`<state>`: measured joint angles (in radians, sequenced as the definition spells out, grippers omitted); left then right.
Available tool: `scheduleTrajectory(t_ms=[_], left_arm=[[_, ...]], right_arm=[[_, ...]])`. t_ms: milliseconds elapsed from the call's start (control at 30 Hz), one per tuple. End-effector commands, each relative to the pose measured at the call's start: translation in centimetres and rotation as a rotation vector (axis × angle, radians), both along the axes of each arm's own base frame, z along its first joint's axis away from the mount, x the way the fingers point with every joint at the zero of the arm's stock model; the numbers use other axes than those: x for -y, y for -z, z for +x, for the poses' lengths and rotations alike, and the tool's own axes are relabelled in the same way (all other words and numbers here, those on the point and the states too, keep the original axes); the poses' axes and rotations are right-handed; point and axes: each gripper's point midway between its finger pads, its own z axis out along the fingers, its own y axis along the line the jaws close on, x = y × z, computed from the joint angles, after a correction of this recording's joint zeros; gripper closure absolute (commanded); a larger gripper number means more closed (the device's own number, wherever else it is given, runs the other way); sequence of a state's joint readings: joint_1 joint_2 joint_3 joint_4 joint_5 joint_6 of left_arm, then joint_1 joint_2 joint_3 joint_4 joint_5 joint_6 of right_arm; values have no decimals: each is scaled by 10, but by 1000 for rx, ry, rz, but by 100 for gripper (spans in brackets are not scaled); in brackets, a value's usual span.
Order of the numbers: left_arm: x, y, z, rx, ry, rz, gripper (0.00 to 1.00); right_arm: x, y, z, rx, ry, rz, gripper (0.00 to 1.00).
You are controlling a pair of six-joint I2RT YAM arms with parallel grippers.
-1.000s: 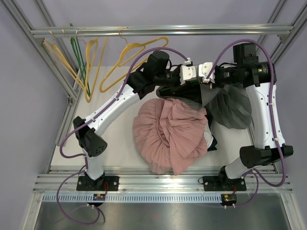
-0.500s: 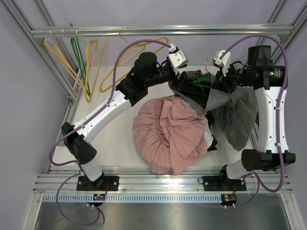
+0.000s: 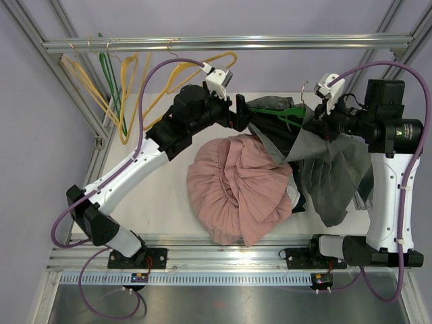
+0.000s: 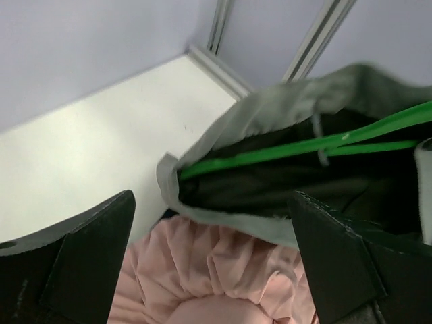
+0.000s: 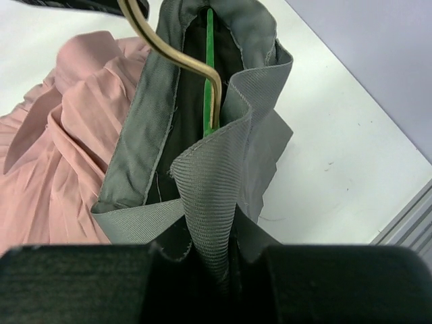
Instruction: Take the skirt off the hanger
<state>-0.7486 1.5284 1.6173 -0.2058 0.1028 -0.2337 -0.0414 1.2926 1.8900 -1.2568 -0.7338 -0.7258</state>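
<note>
Top overhead, far; wrist cameras close; all share grey skirt (image 3: 331, 175)

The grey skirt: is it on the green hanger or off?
On: the green hanger runs inside the grey skirt in both wrist views.

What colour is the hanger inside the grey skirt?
Bright green. The hanger shows best in the left wrist view, inside the skirt.

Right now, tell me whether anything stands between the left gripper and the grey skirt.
Nothing visible does. The left gripper, jaws open, faces the waistband of the grey skirt, with the green hanger inside it. The pink skirt lies below that path.
</note>
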Motion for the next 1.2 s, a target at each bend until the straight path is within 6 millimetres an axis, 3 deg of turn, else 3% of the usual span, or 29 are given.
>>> scheduleTrajectory(t_ms=[0, 167, 433, 467, 567, 633, 667, 767, 900, 1000, 1167], left_arm=[[-11, 11, 9, -133, -107, -61, 1], [-14, 13, 19, -168, -132, -86, 7], [-4, 19, 32, -186, -115, -55, 35], [-3, 27, 36, -196, -117, -40, 50], [-3, 33, 45, -199, -133, -16, 74], [-10, 39, 53, -200, -172, 18, 96], [-13, 35, 59, -193, -192, 22, 100], [-38, 48, 75, -222, -304, 75, 100], [-63, 83, 89, -334, -378, 114, 100], [-63, 105, 88, -381, -337, 132, 100], [-56, 107, 76, -377, -261, 105, 100]], right_arm=[[-10, -30, 0, 93, -23, 77, 100], [-12, -29, -4, 88, -35, 82, 100], [-13, -30, -7, 93, -35, 91, 100], [-13, -29, -7, 93, -35, 91, 100], [-13, -27, -7, 86, -36, 92, 100], [-14, -27, -8, 85, -41, 94, 100], [-14, -26, -10, 83, -45, 92, 100], [-13, -27, -14, 115, -73, 50, 100], [-10, -22, -25, 126, -134, -10, 100], [-12, -32, -28, 142, -144, 42, 100], [-11, -58, -18, 223, -98, 106, 100]])
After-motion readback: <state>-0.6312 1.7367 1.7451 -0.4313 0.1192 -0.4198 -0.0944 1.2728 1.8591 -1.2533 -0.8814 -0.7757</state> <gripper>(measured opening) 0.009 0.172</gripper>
